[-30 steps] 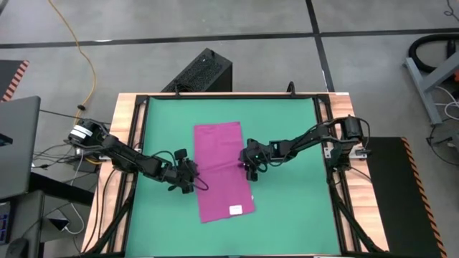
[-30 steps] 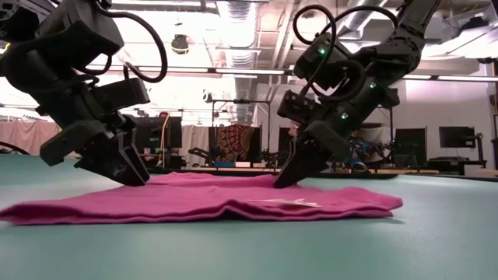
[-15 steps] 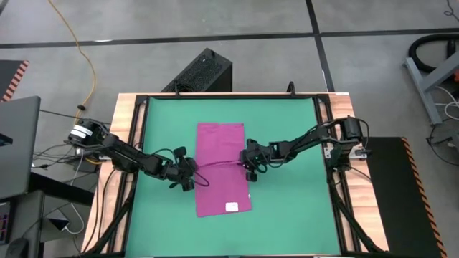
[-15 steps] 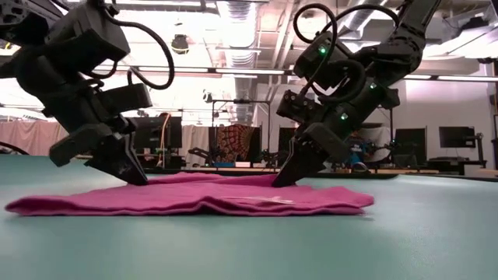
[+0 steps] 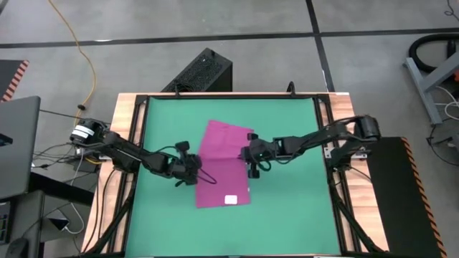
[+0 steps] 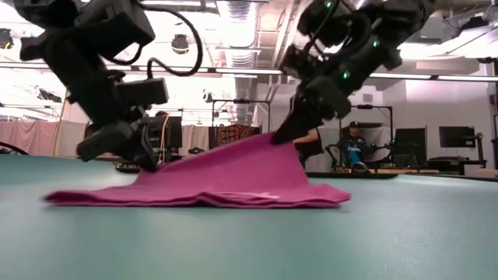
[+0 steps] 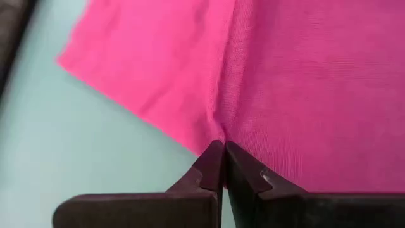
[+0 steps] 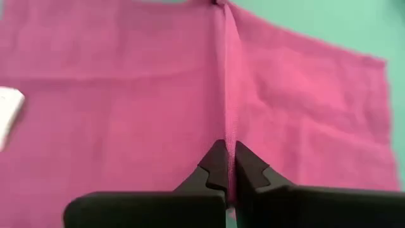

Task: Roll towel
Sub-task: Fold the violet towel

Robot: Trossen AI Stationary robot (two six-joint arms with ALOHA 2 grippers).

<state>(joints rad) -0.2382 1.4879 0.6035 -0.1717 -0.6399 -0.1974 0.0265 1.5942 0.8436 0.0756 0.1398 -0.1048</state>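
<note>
The magenta towel point(image 5: 224, 168) lies lengthwise on the green mat point(image 5: 287, 122), its white tag point(image 5: 231, 200) near the near end. Its middle is raised like a tent point(image 6: 233, 167), while the near end point(image 6: 194, 199) rests flat on the mat. My left gripper point(image 5: 195, 174) is shut on the towel's left long edge. My right gripper point(image 5: 251, 154) is shut on the right long edge and stands higher in the low view point(image 6: 280, 138). The far half is hidden behind the raised part in the low view. My left gripper pinches the towel's left long edge point(image 7: 215, 136) about halfway along, between its two fingers, slanting down from the table's left. That edge is lifted off the mat. A crease runs across the cloth from the fingertips. My right gripper pinches the right long edge point(image 8: 229, 136) near the middle, between its two fingers, slanting down from the table's right. The edge is lifted clear, and a taut ridge point(image 8: 229, 76) runs from the fingertips across the towel.
A black frame point(image 5: 128, 143) borders the mat. A black box point(image 5: 204, 72) stands on the floor behind the far edge, and a laptop point(image 5: 18, 143) sits off to the left. Bare mat lies on both sides of the towel.
Both grippers have shut on the towel's long edges and risen, the right one higher. The towel's middle has lifted into a ridge while its near end stays on the mat but has slid toward the far edge. The far end has skewed to the right.
</note>
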